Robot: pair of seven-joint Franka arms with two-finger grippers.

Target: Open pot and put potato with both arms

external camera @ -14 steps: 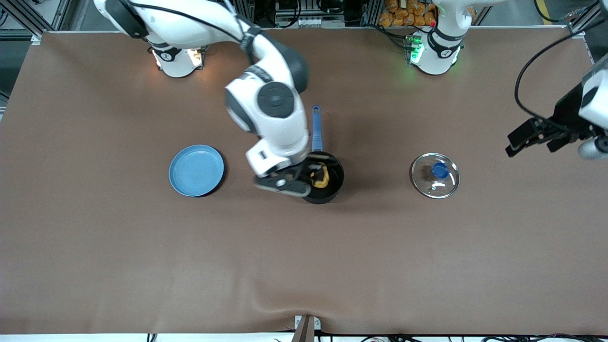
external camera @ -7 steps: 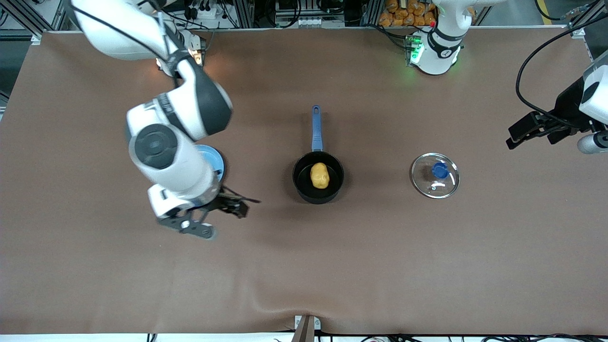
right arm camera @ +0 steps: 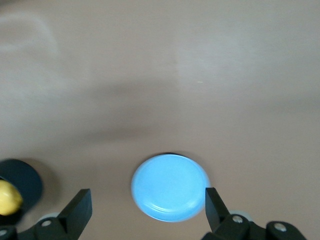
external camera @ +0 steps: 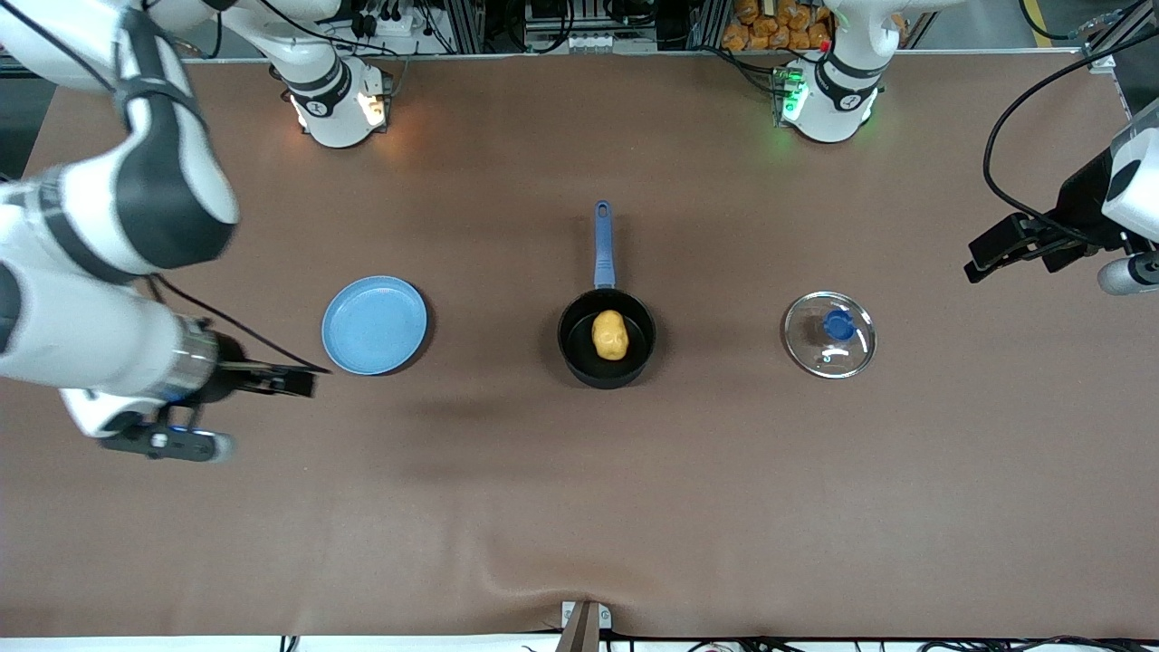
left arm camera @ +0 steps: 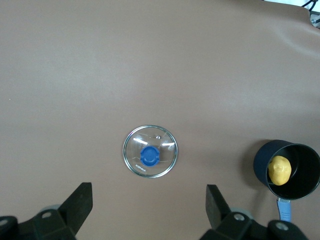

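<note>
My right gripper (external camera: 290,380) hangs in the air over bare table at the right arm's end, just beside the light-blue plate (external camera: 374,325). Its fingers (right arm camera: 75,212) stand wide apart with nothing between them. My left gripper (external camera: 996,258) is up over the left arm's end of the table, its fingers (left arm camera: 80,205) also spread wide and empty.

Moving inward from the right gripper, the plate lies flat on the brown table (external camera: 579,507) with nothing on it. Next comes the pot (external camera: 606,339), near the middle of the table, uncovered, its blue handle (external camera: 603,243) pointing toward the robots' bases. The potato (external camera: 610,334) lies inside the pot, on its bottom.

Farther toward the left arm's end, well apart from the pot, the glass lid (external camera: 828,333) sits flat on the table with its blue knob (external camera: 839,325) facing up. The left wrist view looks down on this lid.
</note>
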